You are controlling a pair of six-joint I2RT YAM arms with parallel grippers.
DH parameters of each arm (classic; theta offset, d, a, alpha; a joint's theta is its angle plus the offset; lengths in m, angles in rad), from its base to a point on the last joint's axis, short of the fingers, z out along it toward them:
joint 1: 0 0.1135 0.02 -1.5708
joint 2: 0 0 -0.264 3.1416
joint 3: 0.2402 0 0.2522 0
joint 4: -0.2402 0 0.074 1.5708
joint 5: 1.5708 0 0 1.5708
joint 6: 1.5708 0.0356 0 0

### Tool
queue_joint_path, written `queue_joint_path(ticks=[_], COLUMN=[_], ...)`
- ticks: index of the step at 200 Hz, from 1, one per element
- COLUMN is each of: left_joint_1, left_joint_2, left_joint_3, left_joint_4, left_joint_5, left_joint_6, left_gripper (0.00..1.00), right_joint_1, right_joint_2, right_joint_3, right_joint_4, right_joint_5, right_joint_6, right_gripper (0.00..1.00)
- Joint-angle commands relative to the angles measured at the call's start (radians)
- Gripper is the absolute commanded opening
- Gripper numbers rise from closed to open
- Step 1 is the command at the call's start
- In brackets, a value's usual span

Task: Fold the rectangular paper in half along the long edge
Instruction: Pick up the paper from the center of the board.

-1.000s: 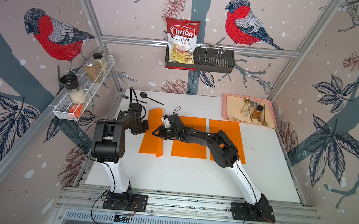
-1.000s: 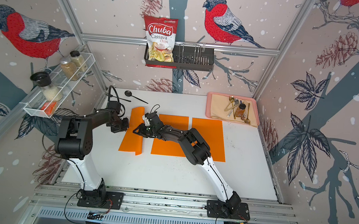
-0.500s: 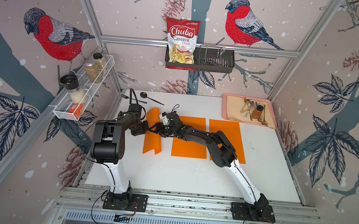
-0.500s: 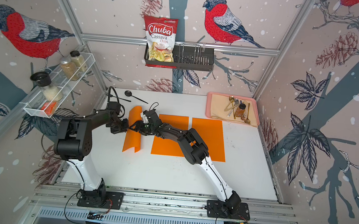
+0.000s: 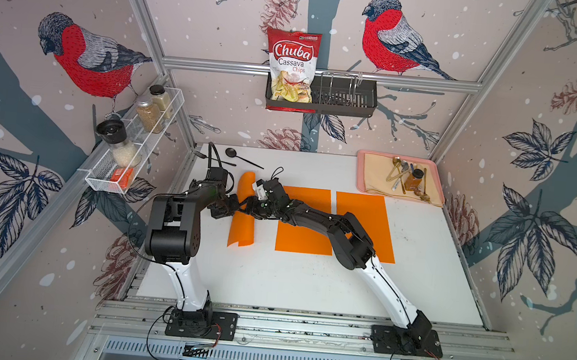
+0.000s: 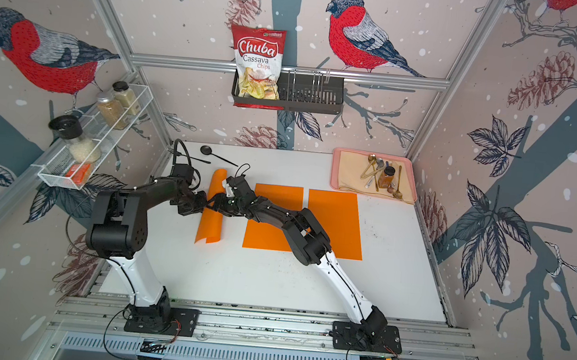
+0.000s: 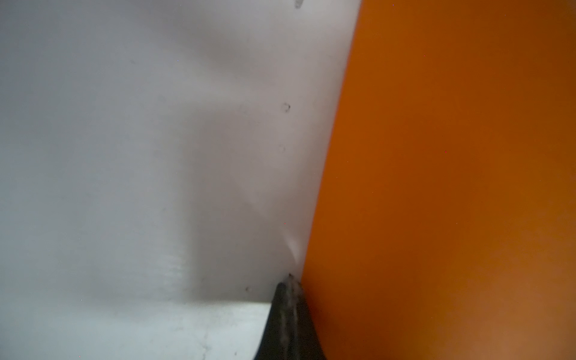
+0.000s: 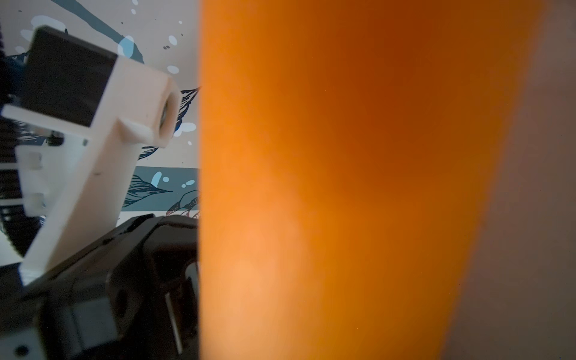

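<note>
Looking abt halfway imo: on the counter (image 5: 306,280), orange paper (image 5: 241,228) is curled over between both arms w/ no crease yet; left end effector (image 5: 233,206) is closed tight at its edge, right end effector (image 5: 249,206) is just opposite, jaws can't tell.

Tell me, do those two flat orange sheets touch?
Apart. In both top views a strip of white table separates the middle sheet from the sheet by the pink tray, except where the right arm hides it.

table (image 5: 306,283): white | on it: curled orange paper (image 5: 240,232); two flat orange sheets (image 5: 301,241); black spoon (image 5: 231,152); pink tray (image 5: 360,173)
</note>
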Motion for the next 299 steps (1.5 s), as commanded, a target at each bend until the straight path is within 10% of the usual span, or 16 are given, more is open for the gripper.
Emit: queue_joint_path(ticks=[1,203,299], left_joint_1=[-0.001,-0.003,0.023], left_joint_2=[-0.005,-0.195,-0.496], left_joint_3=[-0.004,-0.057,-0.022], left_joint_4=[-0.026,0.067,0.095], left_joint_5=[0.034,0.042,0.079], left_joint_6=[-0.002,-0.020,-0.079], left_gripper=[0.00,0.00,0.00], right_joint_1=[0.003,-0.022,-0.039], right_joint_2=[0.011,-0.100,-0.207], right_joint_3=[0.000,-0.211,-0.355], right_joint_4=[-0.079,0.311,0.649], right_joint_5=[0.022,-0.127,-0.236], right_joint_6=[0.005,0.203,0.410], right_gripper=[0.46,0.32,0.30])
